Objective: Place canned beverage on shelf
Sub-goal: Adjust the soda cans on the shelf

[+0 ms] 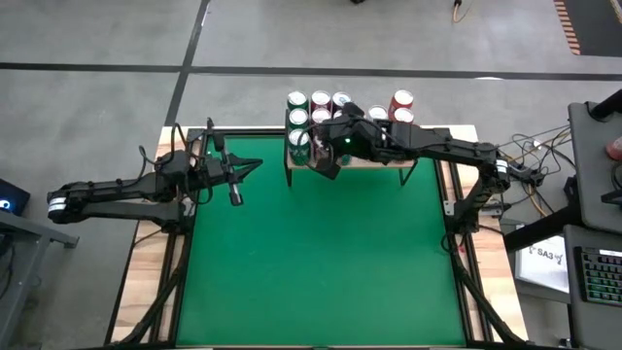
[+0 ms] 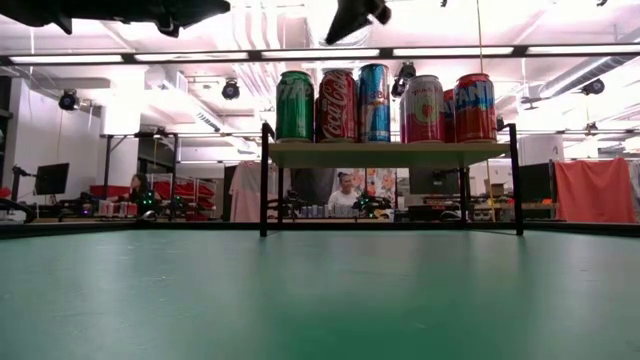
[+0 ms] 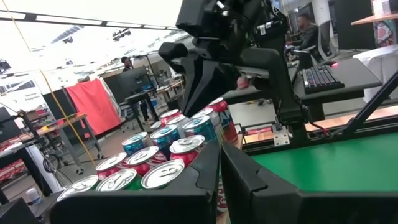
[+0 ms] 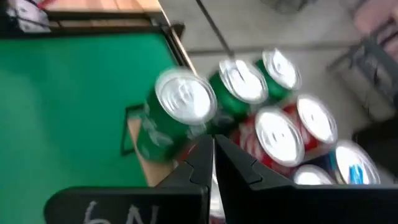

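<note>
The shelf, a light wooden board on thin black legs, stands at the table's far middle. Several cans stand upright on it: green, red, blue, pink-and-white and red-and-blue. My right gripper hangs shut above the cans at the shelf's left end. It is clear of their tops in the low view, with nothing between its fingers. My left gripper waits shut in the air over the table's far left, pointing toward the shelf.
Green felt stretches from the shelf to the near edge. Wooden table borders and black frame rails run along both sides. Cables and a keyboard lie off the right. A person sits in the room behind the shelf.
</note>
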Available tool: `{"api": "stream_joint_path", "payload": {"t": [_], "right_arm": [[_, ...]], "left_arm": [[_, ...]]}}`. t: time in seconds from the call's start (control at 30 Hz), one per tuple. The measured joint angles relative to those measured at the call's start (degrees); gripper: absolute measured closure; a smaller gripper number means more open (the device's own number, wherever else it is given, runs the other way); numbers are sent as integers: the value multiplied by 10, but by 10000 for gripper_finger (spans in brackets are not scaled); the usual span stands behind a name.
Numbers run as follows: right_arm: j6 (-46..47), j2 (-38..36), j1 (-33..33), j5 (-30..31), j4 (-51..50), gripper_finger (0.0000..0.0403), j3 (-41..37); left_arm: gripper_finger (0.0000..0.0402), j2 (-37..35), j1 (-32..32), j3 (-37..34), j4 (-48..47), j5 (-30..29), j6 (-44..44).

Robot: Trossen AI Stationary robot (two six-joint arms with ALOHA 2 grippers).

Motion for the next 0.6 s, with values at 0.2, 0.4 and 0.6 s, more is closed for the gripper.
{"api": "stream_joint_path", "payload": {"t": [0.2,0.4,0.6], "right_arm": [[44,-1,0,0,-129,394,23],[39,-1,0,-4,-164,394,9],[24,-1,-1,-4,-148,394,-10]], "left_arm": [[402,0,0,0,-4,0,0],[402,0,0,0,-4,0,0],[402,0,0,0,-4,0,0]]}}
